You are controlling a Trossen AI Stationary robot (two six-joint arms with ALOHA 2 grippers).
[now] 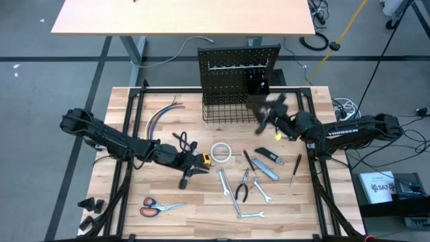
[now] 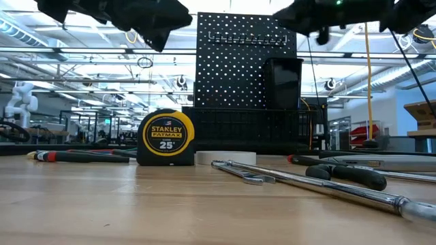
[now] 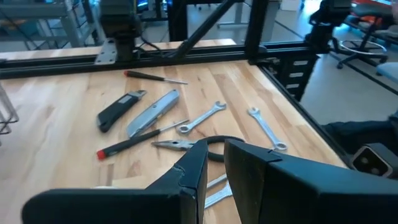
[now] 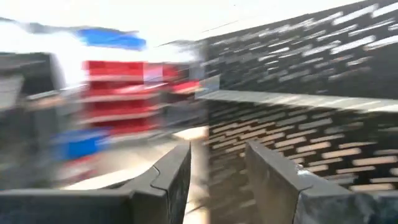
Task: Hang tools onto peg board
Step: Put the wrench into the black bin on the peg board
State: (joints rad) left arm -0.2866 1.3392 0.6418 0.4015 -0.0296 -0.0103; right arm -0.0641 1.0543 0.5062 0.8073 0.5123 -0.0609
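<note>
The right gripper (image 1: 263, 121) hangs beside the upright black perforated peg board (image 1: 238, 64), at the right end of its black wire basket (image 1: 224, 109) and just below the small black cup (image 1: 258, 87); its fingers (image 4: 168, 177) stand parted with only air between them, holding nothing. The left gripper (image 1: 190, 176) hovers well above the tan wooden table (image 1: 134, 195), its fingers (image 3: 193, 174) nearly closed with a narrow gap and nothing gripped. The yellow tape measure (image 1: 205, 158) sits just beside the left gripper. Most loose tools lie between the arms: silver wrenches (image 1: 225, 181), black-handled pliers (image 1: 243, 188), red-and-black screwdriver (image 1: 295, 169), long axes roughly running toward the board. Orange-handled scissors (image 1: 158, 207) lie near the left front. Judgement: the left arm is nearer the tape measure and scissors; the right arm is nearer the screwdriver and the board.
</note>
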